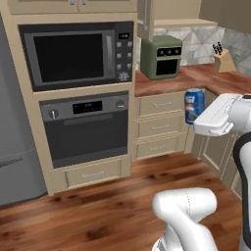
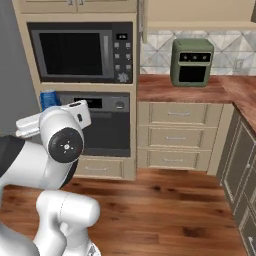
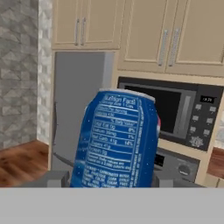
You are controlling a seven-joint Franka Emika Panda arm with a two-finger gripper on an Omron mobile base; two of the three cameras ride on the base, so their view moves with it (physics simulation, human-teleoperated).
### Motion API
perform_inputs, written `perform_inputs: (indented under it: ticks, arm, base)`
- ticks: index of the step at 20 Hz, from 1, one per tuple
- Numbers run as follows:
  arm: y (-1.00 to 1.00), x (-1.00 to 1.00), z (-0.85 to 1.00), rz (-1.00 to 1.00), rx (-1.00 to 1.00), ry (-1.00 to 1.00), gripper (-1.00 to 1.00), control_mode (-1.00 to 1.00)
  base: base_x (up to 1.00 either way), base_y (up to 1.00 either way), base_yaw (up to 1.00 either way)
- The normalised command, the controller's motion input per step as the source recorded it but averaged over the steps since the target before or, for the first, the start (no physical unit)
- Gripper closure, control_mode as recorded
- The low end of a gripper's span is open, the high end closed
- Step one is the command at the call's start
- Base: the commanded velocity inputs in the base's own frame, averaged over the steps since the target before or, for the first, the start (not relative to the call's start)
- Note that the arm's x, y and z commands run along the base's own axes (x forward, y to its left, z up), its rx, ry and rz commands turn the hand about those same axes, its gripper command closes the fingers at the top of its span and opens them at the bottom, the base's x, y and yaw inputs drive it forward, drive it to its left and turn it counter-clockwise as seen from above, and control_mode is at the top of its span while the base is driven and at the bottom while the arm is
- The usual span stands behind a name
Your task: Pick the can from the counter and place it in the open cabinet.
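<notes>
can clamped in claw, upright, lower-centre | lifted off table for carrying | cabinet placement pending

The built-in microwave is the landmark here. Directly under it sits a built-in oven, and under the oven there is 1 beige drawer. To the right of the microwave, the counter extends with reddish-brown wood grain, and a green toaster oven stands on it against the tiled wall. Below the counter are 3 drawers with silver bar handles. Lower left of the microwave, the can shows its blue top just above the white robot hand, which covers the rest. Above the microwave, closed upper cabinet doors are partly seen.
</notes>
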Motion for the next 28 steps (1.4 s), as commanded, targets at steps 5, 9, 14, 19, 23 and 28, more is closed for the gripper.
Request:
perform_inputs:
  ticks: [5, 9, 14, 19, 23, 28]
  arm:
    - [0.00, 0.00, 0.00, 0.00, 0.00, 0.00, 1.00, 1.00]
    - [0.00, 0.00, 0.00, 0.00, 0.00, 0.00, 1.00, 1.00]
    - [0.00, 0.00, 0.00, 0.00, 0.00, 0.00, 1.00, 1.00]
    - [0.00, 0.00, 0.00, 0.00, 0.00, 0.00, 1.00, 1.00]
    - [0.00, 0.00, 0.00, 0.00, 0.00, 0.00, 1.00, 1.00]
    - [0.00, 0.00, 0.00, 0.00, 0.00, 0.00, 1.00, 1.00]
  base:
    - [0.19, -0.77, 0.11]
    - [0.19, -0.79, 0.07]
    - [0.68, -0.54, 0.10]
    - [0.60, -0.49, 0.09]
    - [0.43, -0.56, 0.09]
    - [0.53, -0.57, 0.10]
